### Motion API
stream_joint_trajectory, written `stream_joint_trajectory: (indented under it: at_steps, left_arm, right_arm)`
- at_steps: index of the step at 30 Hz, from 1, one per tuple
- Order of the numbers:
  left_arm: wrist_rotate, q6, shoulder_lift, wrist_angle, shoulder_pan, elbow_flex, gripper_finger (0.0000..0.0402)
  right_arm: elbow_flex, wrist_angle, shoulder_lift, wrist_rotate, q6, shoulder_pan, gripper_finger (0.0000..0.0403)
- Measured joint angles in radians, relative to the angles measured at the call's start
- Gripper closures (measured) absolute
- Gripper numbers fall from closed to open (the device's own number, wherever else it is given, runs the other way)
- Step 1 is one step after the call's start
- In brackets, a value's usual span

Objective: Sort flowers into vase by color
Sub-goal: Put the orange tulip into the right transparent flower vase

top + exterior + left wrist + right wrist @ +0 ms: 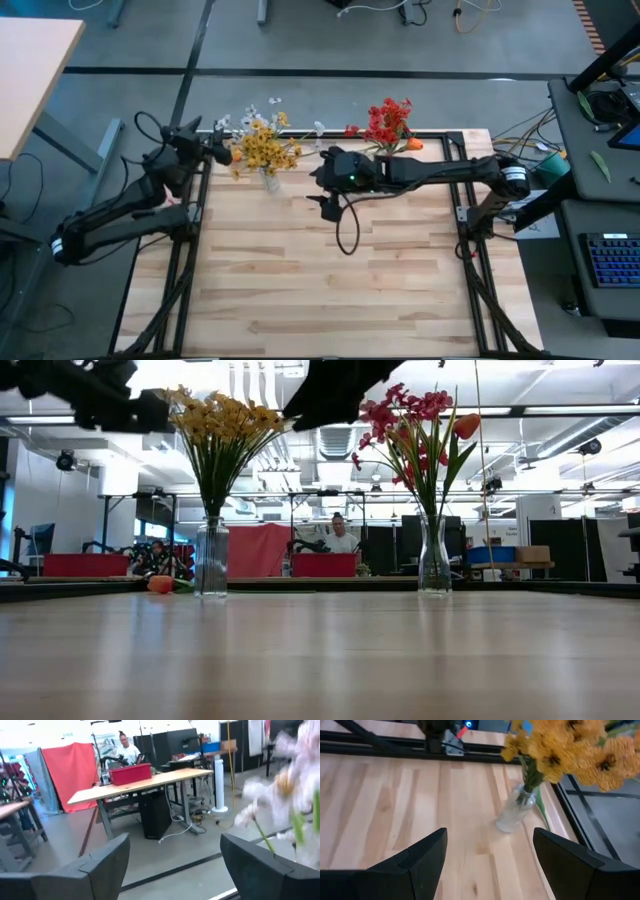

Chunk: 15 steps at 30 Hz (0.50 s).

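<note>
Table (330, 280): bare wood, so both arms have room.
Right gripper (326, 205): released and empty, near the yellow vase.
Left gripper (222, 152): fingers apart, at the far edge by white flowers (262, 110) in the yellow vase.
Yellow flowers (265, 148): upright in one vase.
Red flowers (388, 122): sorted into the other.

Past the left pincer (172, 870), its two dark fingers (102, 870) spread apart with nothing between them, blurred white blossoms (295, 780) hang close, a person (127, 751) beyond a red bin (131, 773).
</note>
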Motion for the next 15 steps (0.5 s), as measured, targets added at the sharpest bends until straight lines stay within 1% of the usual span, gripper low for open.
stream_joint_trajectory:
  at_steps: [3, 6, 11, 15]
  left_arm:
    - [0.006, 0.051, 0.075, -0.055, 0.022, 0.09, 0.0116]
    - [0.001, 0.082, 0.138, -0.08, 0.057, 0.154, 0.0121]
    - [-0.09, 0.143, 0.206, -0.119, 0.127, 0.218, 0.0127]
    - [-0.11, 0.147, 0.229, -0.191, 0.18, 0.258, 0.0128]
  right_arm:
    - [0.0, -0.016, -0.012, 0.0, -0.001, 0.014, 0.0115]
    - [0.0, -0.031, -0.017, 0.001, -0.001, 0.029, 0.0118]
    - [0.0, -0.051, -0.021, 0.0, 0.0, 0.051, 0.0121]
    - [0.0, -0.075, -0.022, 0.001, 0.009, 0.058, 0.0121]
